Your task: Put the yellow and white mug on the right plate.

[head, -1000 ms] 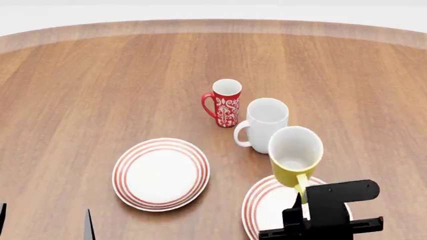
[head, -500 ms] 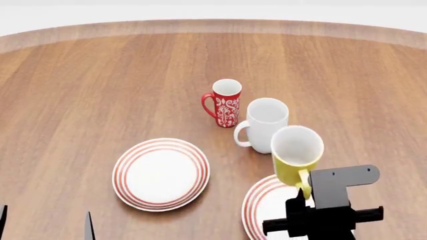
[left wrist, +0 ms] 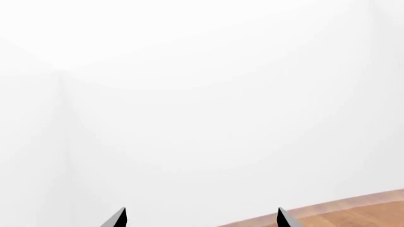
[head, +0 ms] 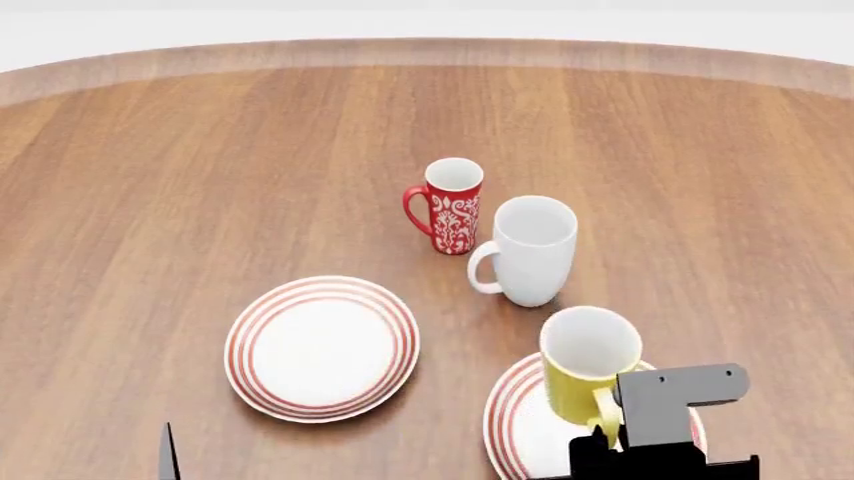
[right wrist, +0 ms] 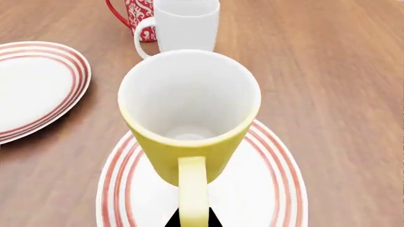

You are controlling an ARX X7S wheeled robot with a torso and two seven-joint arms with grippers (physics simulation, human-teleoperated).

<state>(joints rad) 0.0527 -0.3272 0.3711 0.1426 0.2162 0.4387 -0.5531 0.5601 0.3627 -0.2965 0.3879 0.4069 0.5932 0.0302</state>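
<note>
bright even light | soft faint shadows | no glare | sharp renders | left wrist view mostly blank white

The right plate (head: 514,420) runs off the head view's bottom edge, and the mug (head: 582,370) and the right hand (head: 617,432) cover much of what remains. The hand itself is cut by that edge. In the right wrist view its fingers (right wrist: 171,220) show only as dark slivers beside the mug's handle. Only two black tips (left wrist: 118,218) of the left hand show, and one sliver (head: 167,455) at the worktop's near edge.
</note>
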